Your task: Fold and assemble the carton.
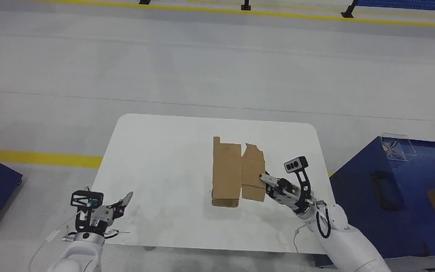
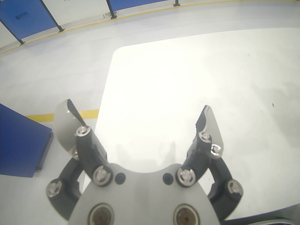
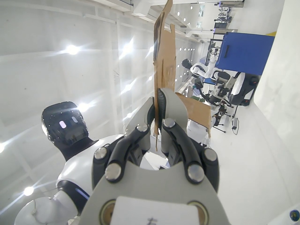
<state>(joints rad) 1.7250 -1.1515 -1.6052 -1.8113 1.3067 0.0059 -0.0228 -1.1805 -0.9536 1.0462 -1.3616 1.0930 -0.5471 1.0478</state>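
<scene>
1. Right wrist view: the right tool [image 3: 156, 99] has its two fingers pressed together on a thin edge of the carton [image 3: 164, 66]. The brown cardboard runs edge-on out from between them.
2. A flap of the same carton sticks out sideways past one finger [image 3: 171, 104].
3. Top view: the right tool [image 1: 266, 181] pinches the carton [image 1: 231, 173] at its right side, near the corner closest to the robot.
4. The carton is flattened, with notched flaps along its far edge and a darker folded strip at its near left corner. It sits over the middle-right of the white worktop [image 1: 163, 177]. I cannot tell whether it touches the surface.
5. Left wrist view: the left tool [image 2: 138, 104] has its fingers spread wide with nothing between them, above bare worktop [image 2: 187, 76].
6. Top view: the left tool [image 1: 121, 205] sits at the near left corner of the worktop, well apart from the carton.
7. A blue cabinet [image 1: 380, 183] stands on the floor just beyond the worktop's right side.
</scene>
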